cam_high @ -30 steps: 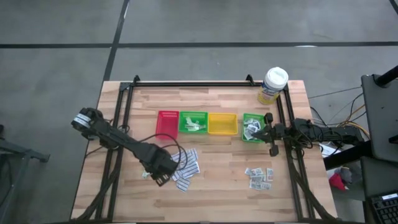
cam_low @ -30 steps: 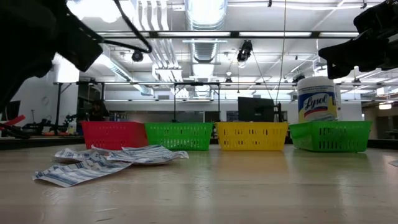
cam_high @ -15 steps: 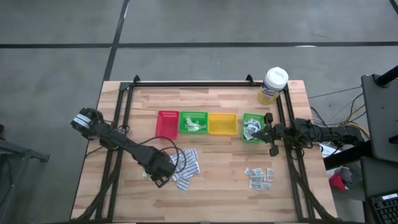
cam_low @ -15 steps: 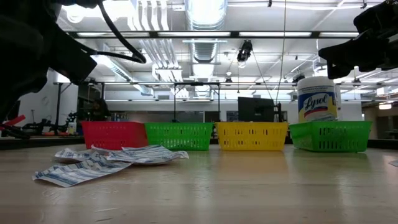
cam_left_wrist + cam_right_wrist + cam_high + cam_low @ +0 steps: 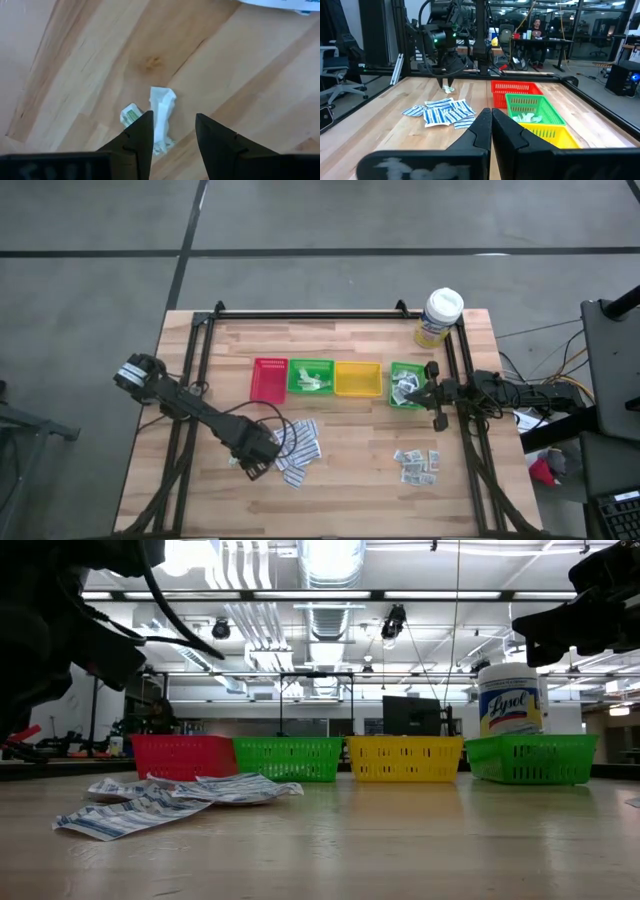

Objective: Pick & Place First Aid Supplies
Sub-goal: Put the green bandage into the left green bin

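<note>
From above, I see my left end effector (image 5: 254,465) beside the white printed strips (image 5: 298,448). At desk (image 5: 400,840) level, they lie before the red tray (image 5: 184,757). My left wrist shows fingers apart, straddling a pale sachet (image 5: 161,116), gripping nothing. My right end effector (image 5: 491,125) is closed, empty.

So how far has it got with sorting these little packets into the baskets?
Partly done. Some packets already lie in the two green trays. The left pincer hangs open over a pale green-white sachet, not yet gripped. A pile of white strips and some small squares wait on the table. The right pincer idles, shut.
</note>
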{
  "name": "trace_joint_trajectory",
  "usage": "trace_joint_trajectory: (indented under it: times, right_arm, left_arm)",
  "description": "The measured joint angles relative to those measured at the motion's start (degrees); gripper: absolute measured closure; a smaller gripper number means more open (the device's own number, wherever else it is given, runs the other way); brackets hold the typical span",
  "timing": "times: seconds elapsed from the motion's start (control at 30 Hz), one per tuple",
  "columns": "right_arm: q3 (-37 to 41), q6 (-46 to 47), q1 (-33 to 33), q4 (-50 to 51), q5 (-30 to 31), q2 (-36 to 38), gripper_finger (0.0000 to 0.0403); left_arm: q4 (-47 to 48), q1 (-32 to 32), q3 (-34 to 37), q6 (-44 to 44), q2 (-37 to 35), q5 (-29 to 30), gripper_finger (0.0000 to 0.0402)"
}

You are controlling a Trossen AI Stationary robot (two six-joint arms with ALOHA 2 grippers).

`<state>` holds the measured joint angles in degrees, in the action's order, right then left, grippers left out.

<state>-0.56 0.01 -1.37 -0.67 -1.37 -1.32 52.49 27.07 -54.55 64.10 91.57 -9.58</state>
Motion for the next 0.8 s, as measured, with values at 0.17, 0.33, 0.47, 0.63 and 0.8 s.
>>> trace_joint_trajectory:
  times: [0.17,0.33,0.47,0.63,0.8]
  right_arm:
    - [0.0,0.0,0.0,0.0,0.0,0.0,0.0394]
    - [0.0,0.0,0.0,0.0,0.0,0.0,0.0394]
    - [0.0,0.0,0.0,0.0,0.0,0.0,0.0394]
    - [0.0,0.0,0.0,0.0,0.0,0.0,0.0394]
    - [0.0,0.0,0.0,0.0,0.0,0.0,0.0394]
  left_arm:
    - [-0.4,0.0,0.6,0.0,0.0,0.0,0.0259]
    - [-0.5,0.1,0.6,-0.2,0.0,0.3,0.0259]
    - [-0.6,0.1,0.6,-0.5,0.0,0.7,0.0259]
    - [-0.9,0.1,0.6,-0.5,0.0,1.0,0.0259]
    - [-1.6,0.3,0.6,-0.6,0.0,1.3,0.0259]
